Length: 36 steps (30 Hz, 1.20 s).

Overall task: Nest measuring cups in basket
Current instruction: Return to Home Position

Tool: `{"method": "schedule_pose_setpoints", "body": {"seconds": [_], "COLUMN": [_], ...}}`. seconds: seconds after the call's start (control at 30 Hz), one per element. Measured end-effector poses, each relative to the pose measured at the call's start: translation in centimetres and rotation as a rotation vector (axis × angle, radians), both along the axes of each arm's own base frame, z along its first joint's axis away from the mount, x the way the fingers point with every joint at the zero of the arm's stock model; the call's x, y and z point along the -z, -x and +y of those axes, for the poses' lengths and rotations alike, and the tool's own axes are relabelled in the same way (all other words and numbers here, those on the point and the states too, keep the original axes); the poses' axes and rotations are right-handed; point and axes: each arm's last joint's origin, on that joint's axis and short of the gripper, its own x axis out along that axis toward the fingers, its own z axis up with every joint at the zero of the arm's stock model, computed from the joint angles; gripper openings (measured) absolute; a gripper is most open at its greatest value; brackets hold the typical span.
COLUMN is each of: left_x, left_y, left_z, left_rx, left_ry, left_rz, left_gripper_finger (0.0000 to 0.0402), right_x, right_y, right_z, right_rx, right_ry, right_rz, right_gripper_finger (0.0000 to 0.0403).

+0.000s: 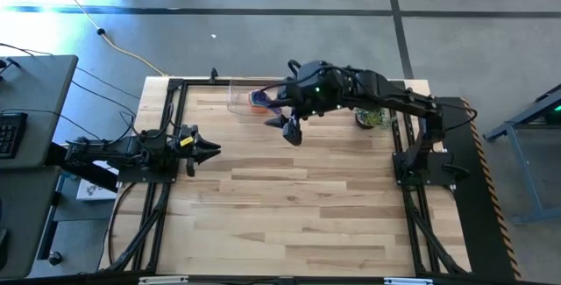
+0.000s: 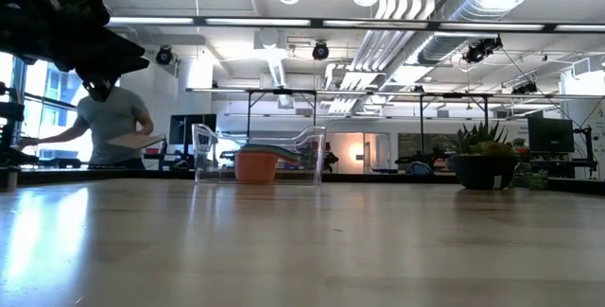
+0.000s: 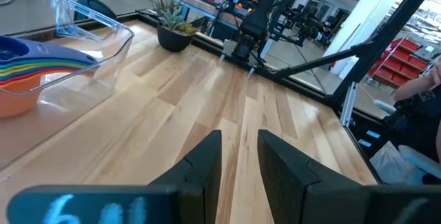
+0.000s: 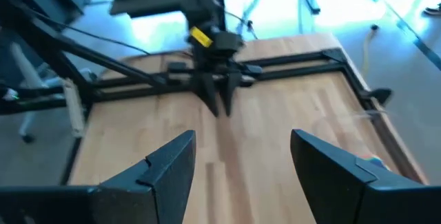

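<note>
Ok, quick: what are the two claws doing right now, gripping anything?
Left gripper: open only slightly, holding nothing.
Right gripper: about half open, holding nothing.

No legible text, number or brand anywhere in our views. Two candidates noted:
- Pale glowing marks (image 3: 96,211) on the dark bar at the near edge of the left wrist view. They look like characters, but we cannot read them.
- Yellow tag (image 4: 200,37) on the left gripper (image 4: 220,108), seen from the right wrist. We cannot make out any print on it.
</note>
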Motion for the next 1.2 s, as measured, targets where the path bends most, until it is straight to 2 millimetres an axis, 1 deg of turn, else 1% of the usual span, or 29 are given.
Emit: {"method": "schedule_pose_setpoints", "body": {"seconds": [0.17, 0.33, 0.43, 0.57, 0.73, 0.87, 1.03, 1.2], "left_x": [0.0, 0.0, 0.0, 0.0, 0.0, 0.0, 0.0, 0.0], "left_y": [0.0, 0.0, 0.0, 0.0, 0.0, 0.0, 0.0, 0.0], "left_z": [0.0, 0.0, 0.0, 0.0, 0.0, 0.0, 0.0, 0.0], "left_rx": [0.000, 0.000, 0.000, 0.000, 0.000, 0.000, 0.000, 0.000], "left_ry": [0.000, 0.000, 0.000, 0.000, 0.000, 0.000, 0.000, 0.000], "left_rz": [0.000, 0.000, 0.000, 0.000, 0.000, 0.000, 0.000, -0.001], "left_gripper_finger": [0.0085, 0.0085, 0.0085, 0.0085, 0.0085, 0.0085, 0.0085, 0.0085], "right_x": [-0.4, -0.8, -1.0, -1.3, -2.0, -2.4, -2.4, -2.4], "right_y": [-0.3, -0.4, -0.4, -0.3, -0.3, -0.2, 0.1, 0.2], "right_z": [1.8, 3.9, 5.2, 6.7, 8.7, 9.8, 10.9, 11.5], "right_rx": [-0.022, 0.022, 0.017, -0.019, -0.081, -0.109, -0.131, -0.143], "right_ry": [-0.042, -0.018, -0.024, -0.039, -0.053, -0.068, -0.076, -0.181], "right_rz": [-0.046, -0.091, -0.118, -0.149, -0.228, -0.272, -0.268, -0.255], "right_gripper_finger": [0.0229, 0.0229, 0.0229, 0.0229, 0.0229, 0.0229, 0.0229, 0.0229]}}
